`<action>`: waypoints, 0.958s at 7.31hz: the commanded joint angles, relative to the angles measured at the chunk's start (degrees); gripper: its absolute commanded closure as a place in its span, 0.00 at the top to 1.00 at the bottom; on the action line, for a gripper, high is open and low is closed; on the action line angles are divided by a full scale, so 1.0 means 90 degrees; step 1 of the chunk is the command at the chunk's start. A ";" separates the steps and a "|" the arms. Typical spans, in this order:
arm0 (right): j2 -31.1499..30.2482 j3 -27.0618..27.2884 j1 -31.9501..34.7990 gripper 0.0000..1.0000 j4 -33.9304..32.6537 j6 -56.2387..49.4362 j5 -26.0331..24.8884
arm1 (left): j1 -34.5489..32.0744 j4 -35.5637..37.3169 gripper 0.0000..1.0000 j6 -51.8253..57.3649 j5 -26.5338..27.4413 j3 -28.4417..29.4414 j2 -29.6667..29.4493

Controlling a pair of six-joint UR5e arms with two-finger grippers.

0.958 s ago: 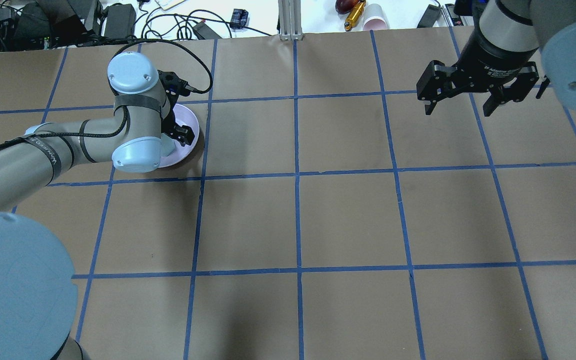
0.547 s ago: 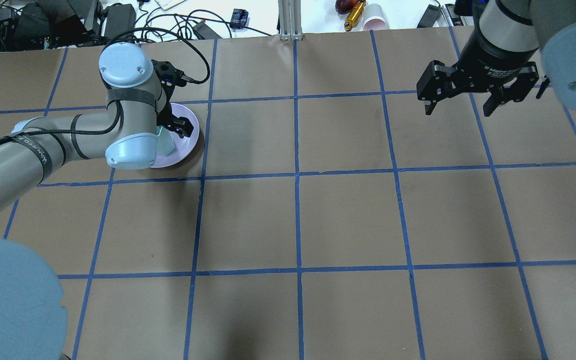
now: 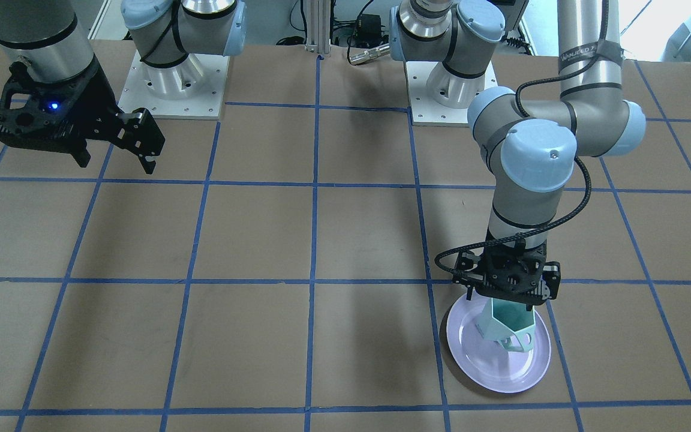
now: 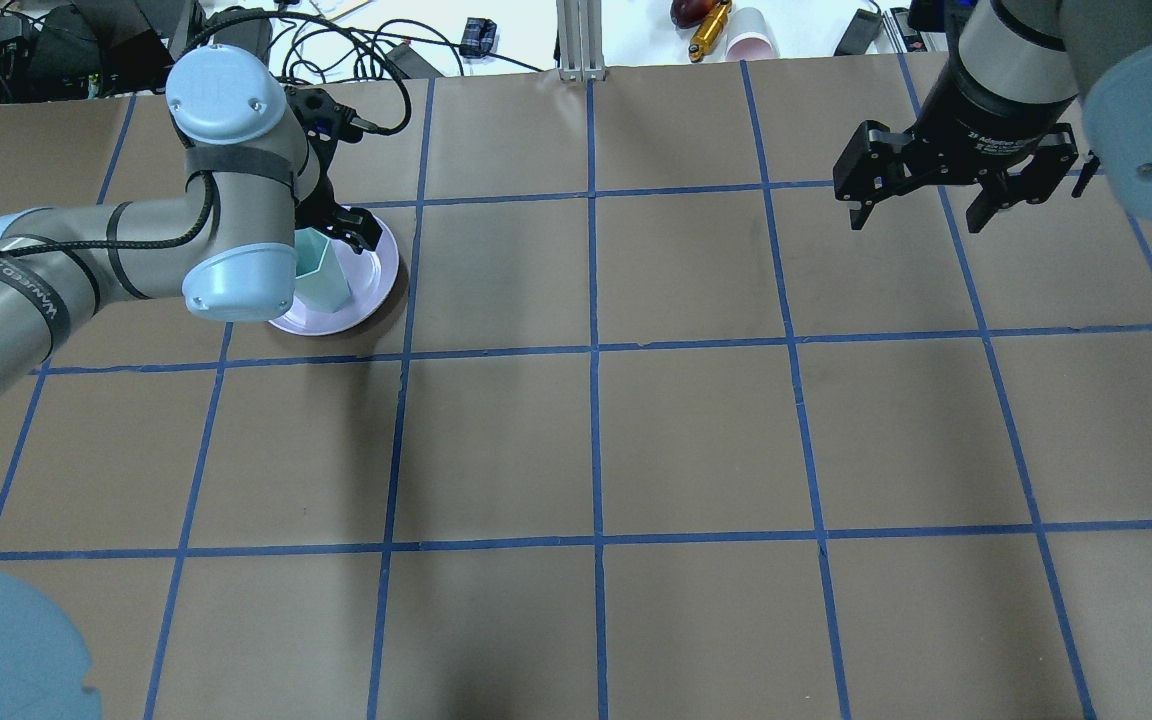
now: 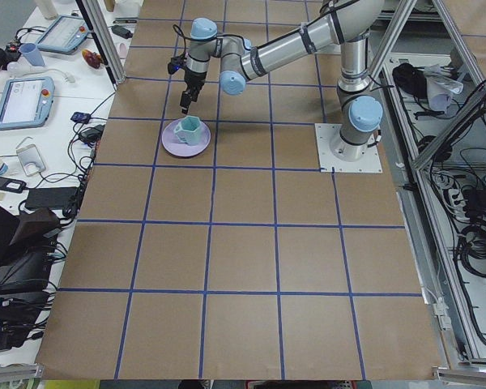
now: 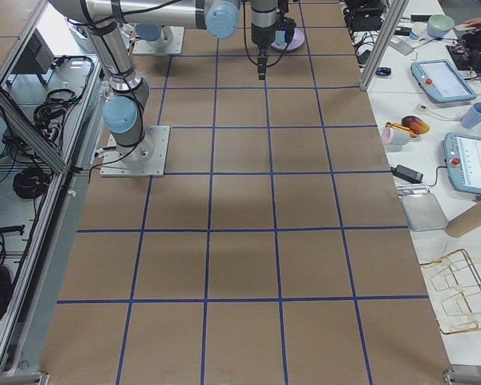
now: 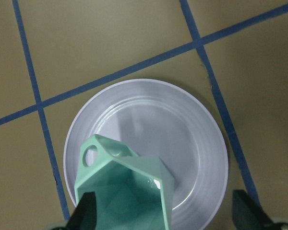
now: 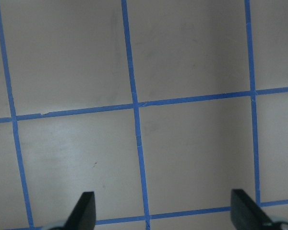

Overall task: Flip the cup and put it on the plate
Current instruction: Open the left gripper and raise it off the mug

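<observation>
Cup (image 3: 504, 325) upright on plate (image 3: 501, 378), left fingers (image 7: 86, 213) released above, right fingers (image 8: 85, 209) spread, cables (image 4: 336, 50) beyond

Bright, even ceiling light in all views, no hard shadows. Overhead: soft dark patches on the table (image 4: 636, 420) at bottom ctr and just lower right of the plate (image 4: 381, 275). My left wrist cam: yellowish tint, sheen streaks on plate. Right wrist cam: pale glare lower left, dimmer twd right.

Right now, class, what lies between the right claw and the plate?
Between right claw and plate: only bare table and blue tape lines, per the overhead view.
</observation>
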 commanded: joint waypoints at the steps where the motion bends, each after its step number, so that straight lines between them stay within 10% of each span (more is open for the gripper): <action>1: 0.0000 0.0000 0.0000 1.00 0.0000 0.0000 0.0000 | -0.0001 -0.1528 1.00 -0.0050 -0.0011 0.0685 0.0399; 7: 0.0009 0.0000 0.0000 1.00 0.0000 0.0000 0.0010 | 0.0096 -0.3025 1.00 -0.0206 -0.0846 0.1272 0.1192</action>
